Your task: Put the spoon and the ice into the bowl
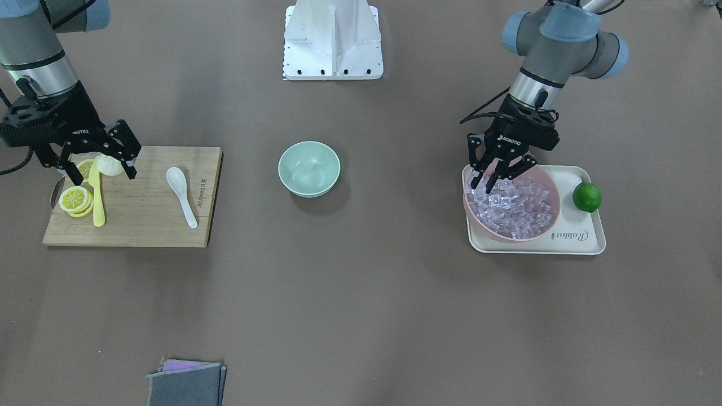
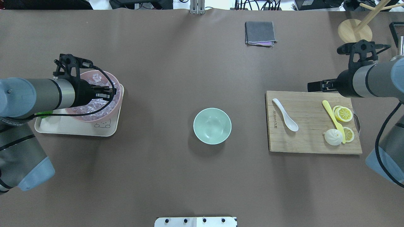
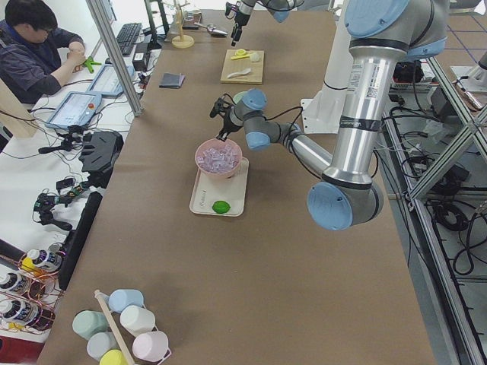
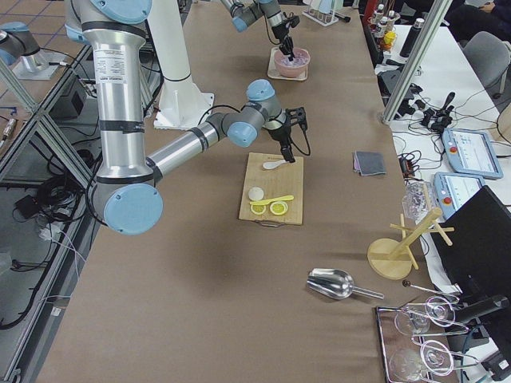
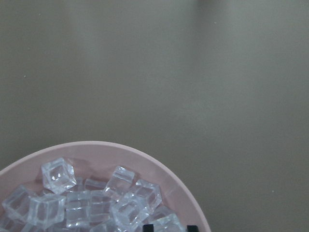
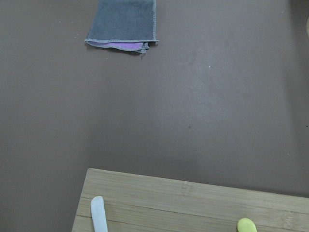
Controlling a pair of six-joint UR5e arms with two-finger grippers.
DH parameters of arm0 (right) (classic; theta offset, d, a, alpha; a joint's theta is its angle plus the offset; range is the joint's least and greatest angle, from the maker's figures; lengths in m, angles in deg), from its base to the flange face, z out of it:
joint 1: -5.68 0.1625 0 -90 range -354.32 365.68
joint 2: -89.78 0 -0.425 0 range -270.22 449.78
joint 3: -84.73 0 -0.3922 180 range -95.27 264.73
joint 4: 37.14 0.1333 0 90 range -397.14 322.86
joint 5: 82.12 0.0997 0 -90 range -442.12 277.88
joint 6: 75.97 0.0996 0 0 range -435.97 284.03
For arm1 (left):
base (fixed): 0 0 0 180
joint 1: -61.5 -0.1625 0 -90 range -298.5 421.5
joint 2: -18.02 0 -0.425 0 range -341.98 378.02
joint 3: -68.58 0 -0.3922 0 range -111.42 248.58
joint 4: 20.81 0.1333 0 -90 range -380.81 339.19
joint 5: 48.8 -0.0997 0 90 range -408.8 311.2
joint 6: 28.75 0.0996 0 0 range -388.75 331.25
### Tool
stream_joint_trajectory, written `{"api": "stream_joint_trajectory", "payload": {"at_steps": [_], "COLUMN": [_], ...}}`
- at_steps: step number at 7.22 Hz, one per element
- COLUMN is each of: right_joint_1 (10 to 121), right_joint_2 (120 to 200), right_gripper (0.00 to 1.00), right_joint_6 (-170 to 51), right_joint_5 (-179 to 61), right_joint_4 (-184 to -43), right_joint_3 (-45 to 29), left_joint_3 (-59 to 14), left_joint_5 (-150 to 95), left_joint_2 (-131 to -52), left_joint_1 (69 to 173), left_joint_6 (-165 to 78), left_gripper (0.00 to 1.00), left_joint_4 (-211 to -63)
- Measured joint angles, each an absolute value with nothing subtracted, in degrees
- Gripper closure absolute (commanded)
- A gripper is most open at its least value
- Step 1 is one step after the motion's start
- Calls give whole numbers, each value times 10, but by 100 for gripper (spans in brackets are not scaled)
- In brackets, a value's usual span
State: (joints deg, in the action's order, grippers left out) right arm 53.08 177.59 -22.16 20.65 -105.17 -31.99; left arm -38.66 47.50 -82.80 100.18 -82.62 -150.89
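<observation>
**Brown table, one claw above the ice, one above the board**

Matte brown table [image 1: 361,293] under even light, with a white robot base [image 1: 333,39] at the edge opposite the front camera. At the middle, the bowl [image 1: 309,168], upright and mint-green, well apart from everything else.

On the robot's left, a cream tray [image 1: 586,239] carrying a pink bowl [image 1: 510,238] heaped with the ice [image 1: 513,206]. A lime [image 1: 586,197] on the same tray, just beside the pink bowl. Above that heap, the left gripper [image 1: 495,179], on the side of the pink bowl facing the mint one. In the left wrist view, two black fingertips [image 5: 148,227] just showing at the lower edge, set a little apart, with one clear cube [image 5: 166,223] between them. Cannot tell whether pinched or merely straddled.

On the robot's right, a wooden cutting board [image 1: 146,220]. Flat on the half nearer the mint bowl, the spoon [image 1: 181,194], white and glossy, scoop toward the robot and handle away. Toward the board's outer end, a yellow knife [image 1: 98,203], lemon slices [image 1: 75,199] and a white bun [image 2: 333,137]. Hanging above the board, the right gripper [image 1: 102,173], jaws spread wide, gripping nothing, not touching the spoon.

Out on the operators' side, a folded grey cloth [image 1: 186,380], well apart from the board.
</observation>
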Motion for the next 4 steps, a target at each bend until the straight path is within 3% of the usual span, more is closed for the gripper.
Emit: {"api": "stream_joint_trajectory", "payload": {"at_steps": [4], "right_joint_1": [526], "right_joint_2": [1776], "right_gripper": [0], "right_joint_6": [-221], "right_joint_5": [202], "right_joint_4": [-1052], "right_joint_3": [-320], "left_joint_3": [-355], "left_joint_5": [439], "left_joint_2": [-934], "left_joint_1": [934], "left_joint_6": [-973], "left_gripper": [100], "left_joint_4": [-1508]}}
